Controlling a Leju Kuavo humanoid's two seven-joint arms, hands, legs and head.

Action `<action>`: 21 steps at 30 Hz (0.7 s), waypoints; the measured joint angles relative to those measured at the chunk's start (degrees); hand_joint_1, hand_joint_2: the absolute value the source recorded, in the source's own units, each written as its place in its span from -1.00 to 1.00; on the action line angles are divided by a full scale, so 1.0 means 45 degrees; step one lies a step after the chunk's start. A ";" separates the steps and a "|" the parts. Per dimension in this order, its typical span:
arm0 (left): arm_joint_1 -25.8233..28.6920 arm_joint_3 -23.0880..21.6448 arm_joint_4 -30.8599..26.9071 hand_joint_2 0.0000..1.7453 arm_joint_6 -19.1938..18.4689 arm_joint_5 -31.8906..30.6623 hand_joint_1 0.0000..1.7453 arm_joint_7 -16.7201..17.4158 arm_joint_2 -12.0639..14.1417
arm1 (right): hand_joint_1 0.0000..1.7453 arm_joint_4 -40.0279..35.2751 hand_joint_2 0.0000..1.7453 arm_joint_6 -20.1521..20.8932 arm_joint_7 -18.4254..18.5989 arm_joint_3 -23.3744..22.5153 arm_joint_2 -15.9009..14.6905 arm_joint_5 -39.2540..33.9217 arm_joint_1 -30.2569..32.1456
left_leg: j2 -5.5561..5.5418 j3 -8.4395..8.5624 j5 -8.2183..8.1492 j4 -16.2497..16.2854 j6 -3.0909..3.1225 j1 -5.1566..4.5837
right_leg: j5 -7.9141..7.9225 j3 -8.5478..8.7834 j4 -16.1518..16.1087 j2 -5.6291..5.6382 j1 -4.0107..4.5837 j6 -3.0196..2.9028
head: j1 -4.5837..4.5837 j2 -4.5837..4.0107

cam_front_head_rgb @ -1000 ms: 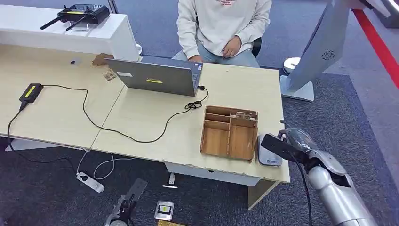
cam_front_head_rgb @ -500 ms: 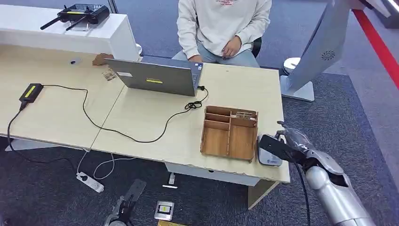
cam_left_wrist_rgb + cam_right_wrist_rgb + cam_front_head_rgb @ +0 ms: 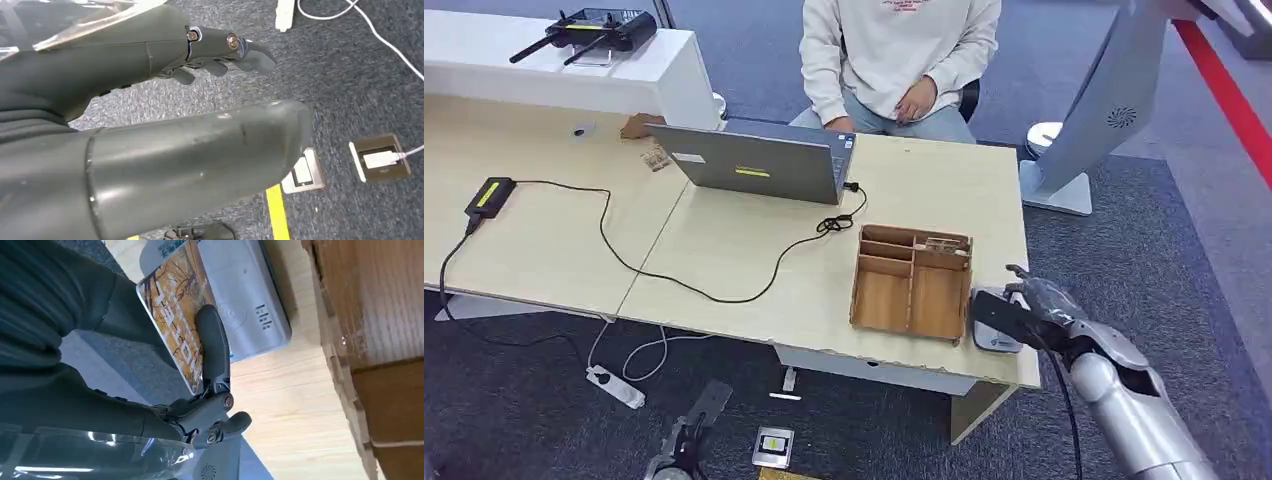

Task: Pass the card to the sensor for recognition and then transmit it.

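Observation:
My right hand (image 3: 1046, 303) holds the card (image 3: 999, 312) flat, low over the grey sensor (image 3: 996, 343) at the table's front right corner. In the head view the dark wrist camera mount hides the card and covers part of the sensor. The right wrist view shows the card's yellow-brown printed face (image 3: 172, 305) pinched between thumb and a dark finger (image 3: 212, 347), overlapping the sensor (image 3: 245, 305); I cannot tell whether they touch. My left hand (image 3: 215, 50) hangs over the carpet with its fingers apart and nothing in it; it shows low in the head view too (image 3: 686, 440).
A wooden organiser (image 3: 912, 282) stands just left of the sensor. A laptop (image 3: 754, 165) and a black cable (image 3: 674, 275) lie further back on the table (image 3: 754, 250). A person (image 3: 894, 60) sits behind it. A white stand (image 3: 1089, 120) is at right.
My right hand has carried the card a little to the left and down, lower over the sensor. The left arm and the person have stayed put.

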 joint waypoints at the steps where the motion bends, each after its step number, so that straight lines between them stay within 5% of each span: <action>1: 0.0009 0.0053 0.0000 -1.00 -0.0019 -0.0005 -1.00 0.0010 0.0000 | 1.00 0.0039 1.00 0.0091 0.0000 0.0029 0.0009 -0.0034 -0.0011 | -0.0001 0.0000 0.0000 0.0000 0.0000 0.0000 | 0.0000 0.0000 0.0000 0.0000 0.0000 0.0000 | 0.0000 0.0000; 21: 0.0163 0.0524 0.0000 -1.00 -0.0014 -0.0486 -1.00 0.0432 -0.0005 | 1.00 0.0393 1.00 0.0369 0.0000 0.0223 0.0092 -0.0209 -0.0241 | 0.0003 0.0008 0.0000 0.0000 0.0000 -0.0001 | 0.0000 0.0000 0.0000 0.0000 0.0000 0.0000 | -0.0005 0.0000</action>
